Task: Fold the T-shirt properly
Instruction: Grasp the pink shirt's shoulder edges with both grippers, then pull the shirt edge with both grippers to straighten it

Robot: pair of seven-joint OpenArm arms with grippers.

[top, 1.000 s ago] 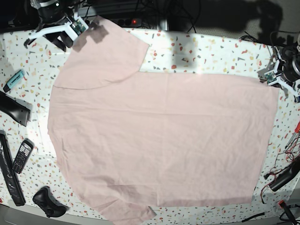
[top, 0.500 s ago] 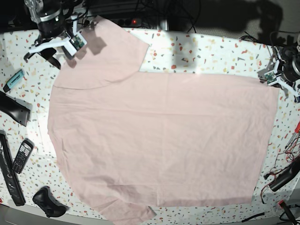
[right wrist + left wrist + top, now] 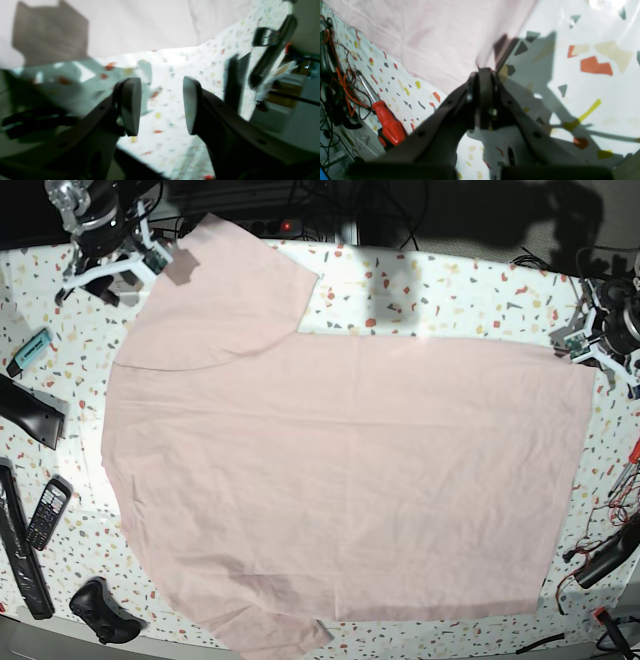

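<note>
I see the T-shirt [image 3: 340, 470] spread flat mid-frame. My right gripper [image 3: 160, 105], upper left, gapes empty; left gripper [image 3: 483, 75] is pinched together. Folding hasn't begun; next I grab a sleeve.

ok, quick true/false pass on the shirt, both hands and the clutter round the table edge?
1. The T-shirt lies spread flat on the table. True.
2. The right hand is shut on a sleeve. False: its jaws stand open with only table showing between them.
3. The left hand is shut, at the shirt's corner. True.
4. A blue screwdriver lies by the left hand. False: the screwdriver has a red handle.
5. A phone lies on the shirt. False: it lies on the table beside it.
</note>
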